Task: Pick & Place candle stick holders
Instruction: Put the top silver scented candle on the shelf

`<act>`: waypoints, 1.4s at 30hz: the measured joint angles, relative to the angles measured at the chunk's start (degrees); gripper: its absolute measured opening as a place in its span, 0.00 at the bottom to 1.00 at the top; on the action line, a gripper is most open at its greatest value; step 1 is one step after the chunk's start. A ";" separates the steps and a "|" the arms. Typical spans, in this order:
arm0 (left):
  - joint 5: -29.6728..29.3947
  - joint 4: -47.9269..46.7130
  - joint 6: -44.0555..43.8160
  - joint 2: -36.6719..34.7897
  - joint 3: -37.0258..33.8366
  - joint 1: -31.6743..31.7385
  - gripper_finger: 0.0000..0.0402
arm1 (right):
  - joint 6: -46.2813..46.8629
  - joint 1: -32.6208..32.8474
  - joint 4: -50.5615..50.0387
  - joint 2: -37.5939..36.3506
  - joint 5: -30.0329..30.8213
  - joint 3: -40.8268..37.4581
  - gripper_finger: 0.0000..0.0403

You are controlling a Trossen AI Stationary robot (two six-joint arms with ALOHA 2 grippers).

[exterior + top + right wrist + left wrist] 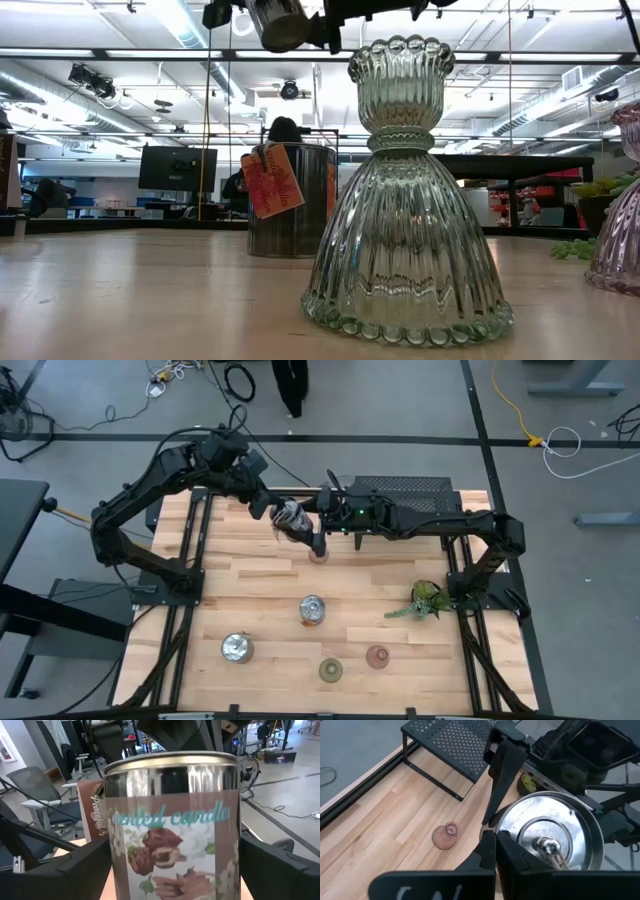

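My left gripper (272, 508) is shut on a shiny silver candle stick holder (291, 516), a tin with a flowered label (172, 845), and holds it above the table's far middle. My right gripper (318, 542) comes level from the right, open, with one finger on each side of the tin's wall (175, 870). A pink glass holder (445, 836) stands on the table below them. More holders stand nearer: two silver (312, 610) (237, 648), an olive-green one (330, 671) and a pink one (377, 656). My left gripper pinches the tin's top rim (496, 826) between its two fingers (487, 851), slanting down from the far left. The tin's lid, with its knob (547, 846), faces the wrist camera. The tin hangs tilted, lifted clear of the table.
A black mesh rack (400, 490) stands at the far edge behind the right arm. A leafy plant sprig (425, 600) lies at the right. In the low view the ribbed glass holder (405, 200) stands close, with a tagged silver tin (295, 200) behind it.
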 joint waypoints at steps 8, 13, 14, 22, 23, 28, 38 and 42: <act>0.12 0.21 1.12 0.70 0.00 0.04 0.00 | 0.25 0.02 0.07 0.93 2.00 0.00 0.87; -0.09 0.37 1.30 0.70 0.00 0.06 0.00 | 1.66 0.02 0.13 0.93 2.18 0.00 0.82; -0.08 0.36 1.29 0.70 0.00 0.10 0.00 | 2.34 0.02 0.17 0.93 1.86 0.00 0.82; -0.84 0.43 1.97 0.77 0.00 0.14 0.00 | 6.61 -0.02 0.23 0.87 -0.08 0.00 0.82; -1.51 0.52 1.99 0.77 0.00 0.11 0.01 | 6.61 -0.04 0.19 0.87 -0.12 0.00 0.82; -4.20 1.46 2.30 0.73 0.00 0.25 0.03 | 6.23 -0.11 -1.21 -0.33 -0.08 0.00 0.82; -5.86 9.93 4.36 -1.73 0.13 4.33 0.03 | 0.69 -0.48 -16.21 -10.47 8.11 -0.13 0.82; -6.71 9.67 4.44 -2.94 0.11 6.85 0.03 | -1.40 -0.48 -24.76 -16.85 15.35 -0.21 0.82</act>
